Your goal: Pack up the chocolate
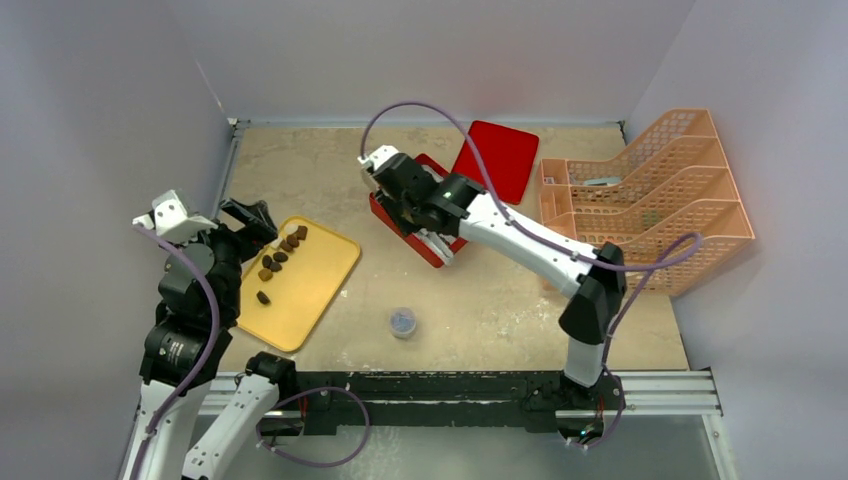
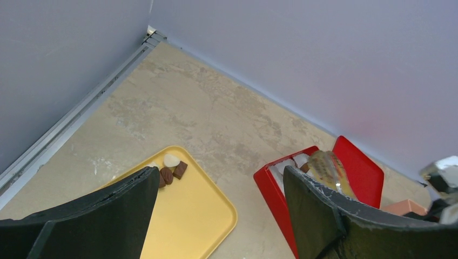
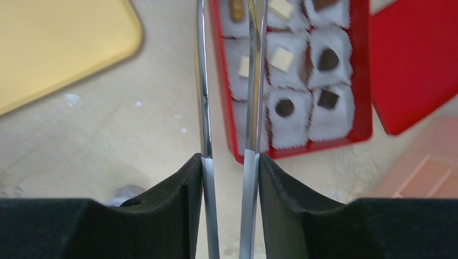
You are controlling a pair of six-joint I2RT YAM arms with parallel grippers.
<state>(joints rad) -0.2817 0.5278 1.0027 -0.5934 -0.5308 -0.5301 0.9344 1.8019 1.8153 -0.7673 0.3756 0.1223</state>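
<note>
Beige surface (image 1: 480, 300), grey walls (image 1: 420, 50). At centre, the red box (image 3: 345, 139) is partly filled; several chocolate pieces (image 1: 278, 256) lie unpacked on the yellow tray (image 1: 310, 290), left. The left fingers (image 2: 108, 216) spread empty; the right fingers (image 3: 173, 189) clamp metal tweezers (image 3: 204, 108).

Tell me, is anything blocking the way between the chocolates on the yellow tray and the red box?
Nothing visible lies on the table between the chocolates and the red box. Its lid is off, the small cap sits aside. Only the right gripper with its tweezers hangs over the box.
</note>
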